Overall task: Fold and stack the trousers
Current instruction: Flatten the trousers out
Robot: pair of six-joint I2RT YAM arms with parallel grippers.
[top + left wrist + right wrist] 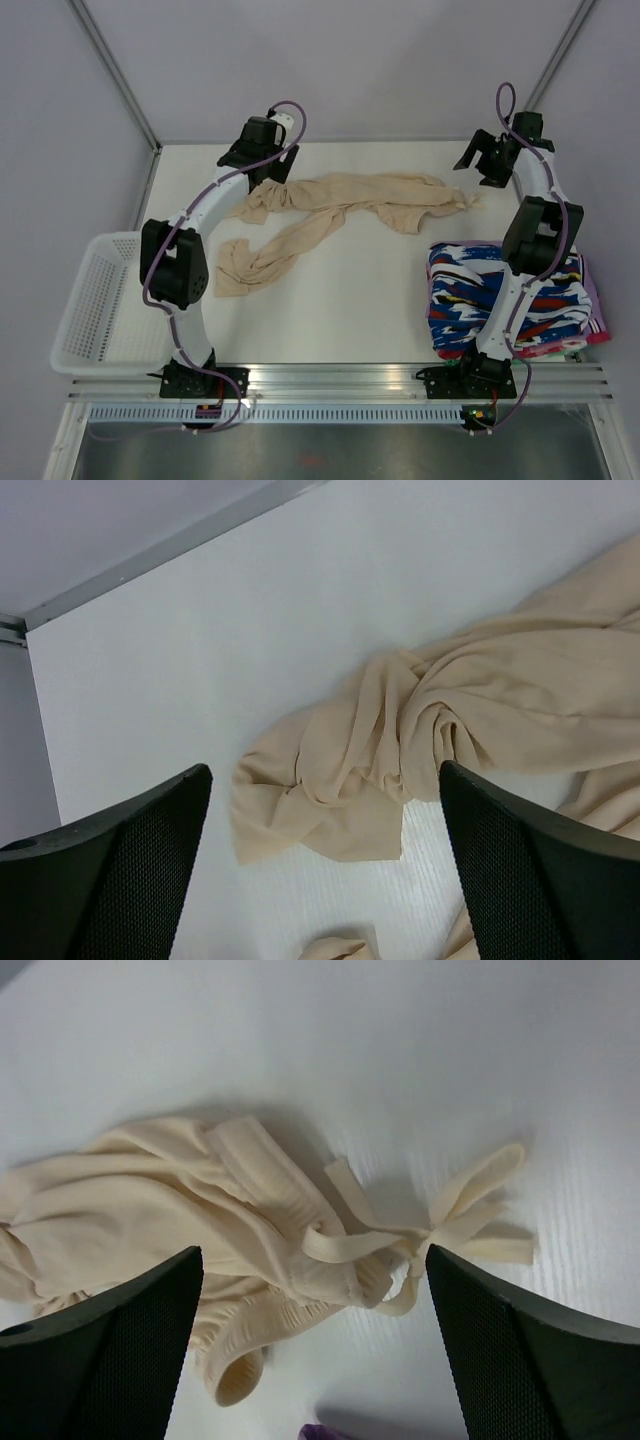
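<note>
The trousers [340, 205], thin crumpled beige cloth, are strewn at twelve o'clock; left claw [322, 778] and right claw [312, 1255] are spread apart.

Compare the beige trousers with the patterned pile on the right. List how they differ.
Colour: the trousers are plain beige; the patterned pile is blue, white, red and black. Pose: the trousers lie unfolded, twisted and crumpled, legs sprawling; the patterned pile is folded and stacked. Place: the trousers stretch across the far middle of the table; the patterned pile sits at its right near side. Both are soft cloth resting on the table.
</note>
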